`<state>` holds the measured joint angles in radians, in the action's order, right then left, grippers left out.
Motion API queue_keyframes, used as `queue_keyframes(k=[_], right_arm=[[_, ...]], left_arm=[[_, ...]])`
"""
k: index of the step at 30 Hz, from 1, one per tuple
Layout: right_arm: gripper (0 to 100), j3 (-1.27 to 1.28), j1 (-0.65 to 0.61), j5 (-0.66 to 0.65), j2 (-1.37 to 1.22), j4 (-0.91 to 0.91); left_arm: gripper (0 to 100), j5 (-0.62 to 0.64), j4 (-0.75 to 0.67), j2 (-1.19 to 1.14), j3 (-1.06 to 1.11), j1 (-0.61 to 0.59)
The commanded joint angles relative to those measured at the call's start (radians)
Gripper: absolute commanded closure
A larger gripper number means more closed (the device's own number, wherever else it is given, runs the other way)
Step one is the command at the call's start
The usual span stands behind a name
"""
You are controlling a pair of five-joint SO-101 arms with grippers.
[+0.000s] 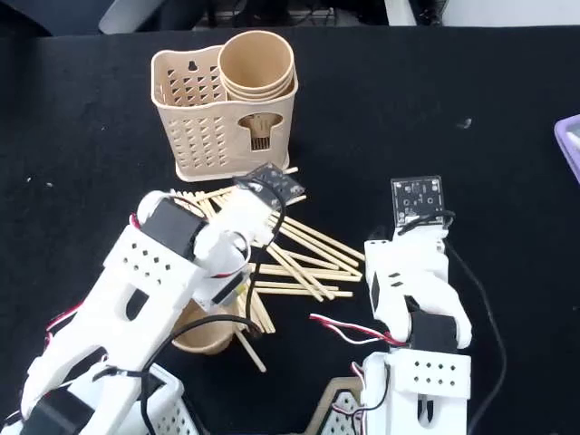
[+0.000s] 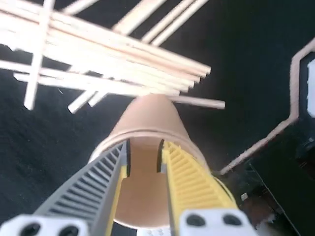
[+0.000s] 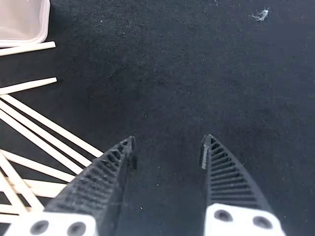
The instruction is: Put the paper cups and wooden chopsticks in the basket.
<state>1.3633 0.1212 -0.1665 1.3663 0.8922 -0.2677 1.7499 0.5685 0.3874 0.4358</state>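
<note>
Jaws of left gripper (image 2: 144,157) part open at paper cup (image 2: 150,120), per wrist cam.

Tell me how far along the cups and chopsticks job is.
Partway. Done: a stack of paper cups sits in the basket. In hand: nothing yet; the left jaws are part open at another paper cup beside the wooden chopsticks. Left: that cup, plus the chopsticks scattered on the table; the right jaws hang open over the table.
</note>
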Motion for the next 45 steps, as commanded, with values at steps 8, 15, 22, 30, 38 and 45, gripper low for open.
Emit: queue_keyframes(k=[8,15,22,30,38,45], right_arm=[[77.9,-0.021,0.015,0.002,-0.007,-0.021],[77.9,-0.021,0.015,0.002,-0.007,-0.023],[77.9,-0.019,-0.028,0.0,-0.007,-0.021],[77.9,-0.018,-0.028,0.0,-0.007,-0.02],[77.9,-0.018,-0.028,0.0,-0.007,-0.017],[77.9,-0.018,-0.028,0.0,-0.007,-0.018]], left_arm=[[81,-0.091,0.011,0.023,-0.127,-0.12],[81,-0.347,0.011,0.023,-0.076,-0.282],[81,-0.454,0.009,0.021,0.054,-0.271],[81,-0.453,0.008,0.021,0.119,-0.216],[81,-0.451,0.009,0.094,-0.062,-0.248],[80,-0.457,0.011,0.299,0.03,-0.24]])
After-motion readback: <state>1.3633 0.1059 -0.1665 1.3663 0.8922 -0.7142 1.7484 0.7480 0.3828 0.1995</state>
